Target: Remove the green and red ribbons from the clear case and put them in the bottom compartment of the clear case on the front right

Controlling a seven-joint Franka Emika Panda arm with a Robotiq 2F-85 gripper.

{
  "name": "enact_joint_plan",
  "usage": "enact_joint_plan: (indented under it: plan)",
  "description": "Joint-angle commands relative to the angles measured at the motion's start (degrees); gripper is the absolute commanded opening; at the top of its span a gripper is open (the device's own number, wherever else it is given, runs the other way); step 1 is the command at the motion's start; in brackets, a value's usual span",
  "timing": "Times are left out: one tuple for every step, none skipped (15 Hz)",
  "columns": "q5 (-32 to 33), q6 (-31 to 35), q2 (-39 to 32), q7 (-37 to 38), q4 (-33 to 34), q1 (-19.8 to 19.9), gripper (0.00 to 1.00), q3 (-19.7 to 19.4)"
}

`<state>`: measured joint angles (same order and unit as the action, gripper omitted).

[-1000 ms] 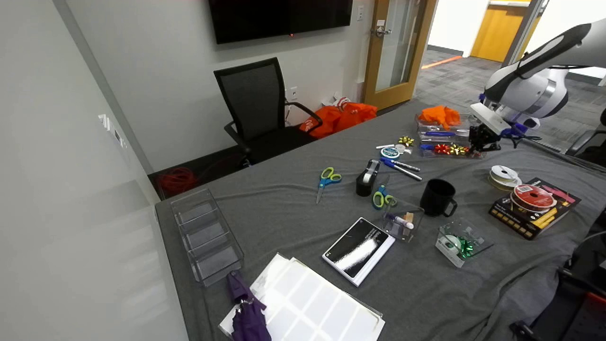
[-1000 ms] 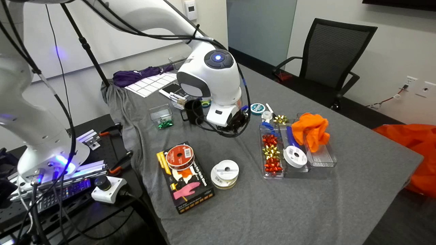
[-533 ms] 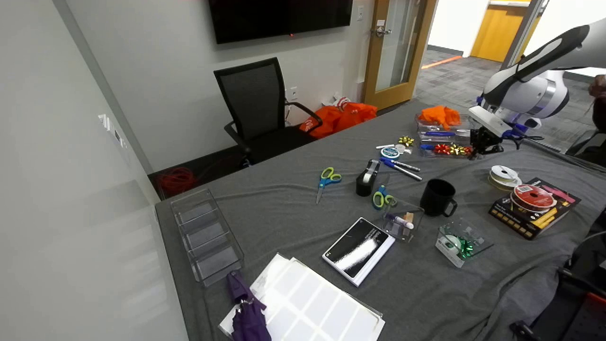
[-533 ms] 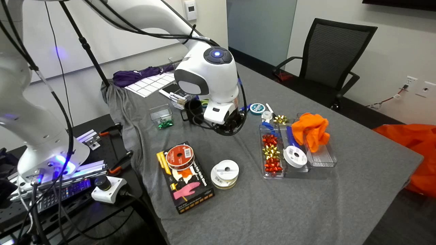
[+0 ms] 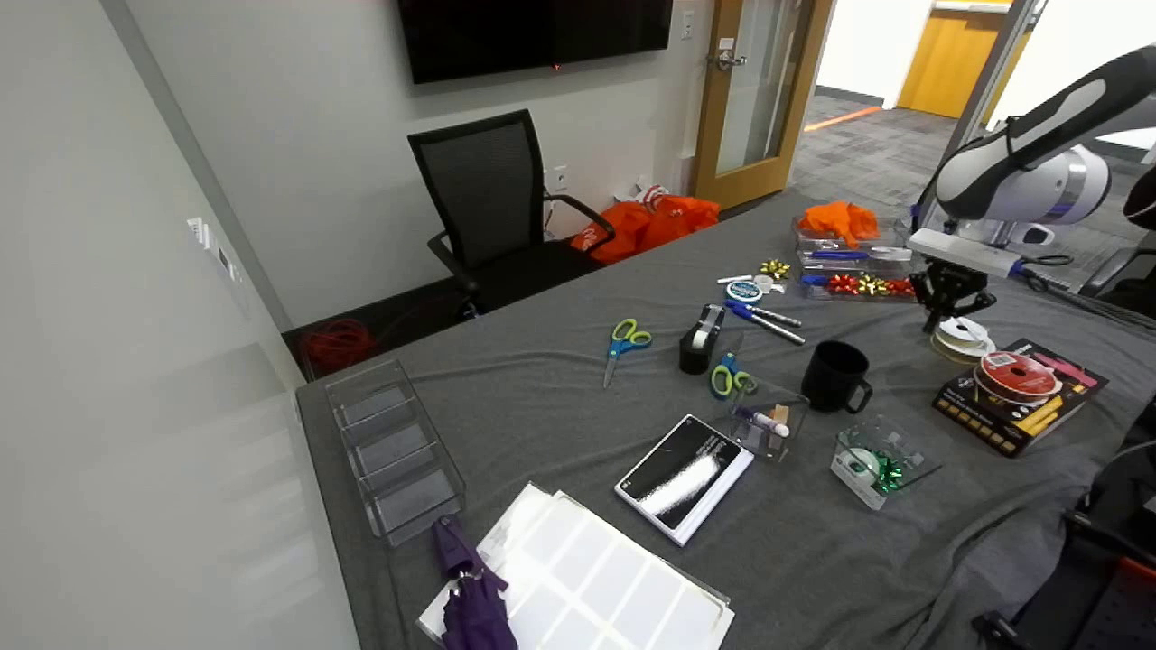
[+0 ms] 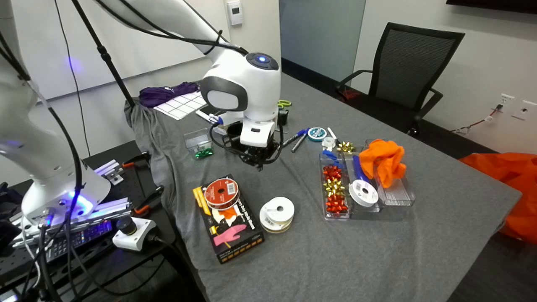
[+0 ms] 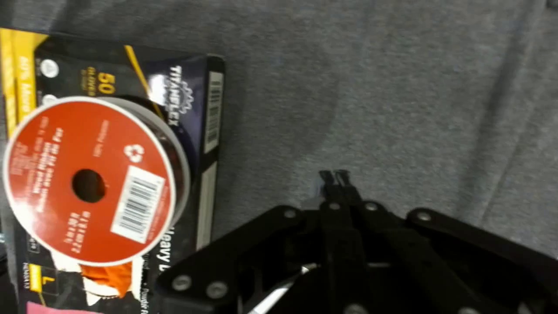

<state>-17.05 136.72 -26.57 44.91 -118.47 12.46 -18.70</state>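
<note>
A green ribbon bow (image 6: 204,152) sits in the small square clear case (image 5: 912,468), beside a white item. Two puffy red bows, one nearer the blue item (image 6: 332,173) and one at the near end (image 6: 336,204), lie in the front compartment of the multi-part clear organiser (image 6: 337,217), with a gold bow (image 6: 334,187) between them. Over bare cloth between the black mug and the ribbon spools hangs my gripper (image 7: 335,175), pointing down. Its fingertips meet with nothing held. In an exterior view the gripper (image 5: 930,327) overlaps the white spools behind it.
A black glove box (image 7: 213,109) carries a red spool (image 7: 65,152). White spools (image 6: 280,209) stand near it. The black mug (image 5: 835,375) is partly hidden in an exterior view. Scissors (image 5: 628,341), markers (image 5: 768,320) and a clear divided tray (image 5: 388,442) are also on the table.
My gripper has swung away from the organiser toward the spools and glove box and turned somewhat. The near red bow, earlier blocked by it in an exterior view, now shows. It stays shut.
</note>
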Motion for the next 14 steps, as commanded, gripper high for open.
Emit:
enact_joint_plan:
  plan:
    - [5.2,2.1,10.2,-3.4,-12.0,-2.4,0.00,0.0]
    - [6.5,3.1,12.5,-3.3,-14.8,-3.2,0.00,0.1]
    - [7.6,3.8,14.5,-2.9,-17.2,-3.9,0.00,0.3]
    - [8.9,4.1,16.7,-1.9,-19.7,-4.8,0.00,0.5]
    - [9.9,4.3,18.7,-1.3,-21.8,-5.4,0.00,1.0]
    - [11.4,3.9,20.6,-0.4,-23.7,-6.1,0.00,1.4]
    - [12.7,3.7,22.7,0.5,-25.8,-6.7,0.26,2.0]
    - [13.5,3.3,24.5,1.3,-27.4,-6.9,0.27,2.8]
    - [14.0,2.8,26.4,2.0,-29.1,-7.1,0.33,3.9]
    - [14.1,2.1,28.4,2.7,-30.6,-7.3,0.40,5.0]
    - [13.6,1.7,30.1,3.1,-32.0,-7.3,0.47,6.3]
    - [12.7,1.3,31.7,3.4,-33.3,-7.4,0.54,7.5]
    - [11.9,0.9,33.1,3.6,-34.3,-7.5,0.60,8.7]
    - [10.8,0.5,34.4,4.1,-35.2,-7.7,0.68,10.0]
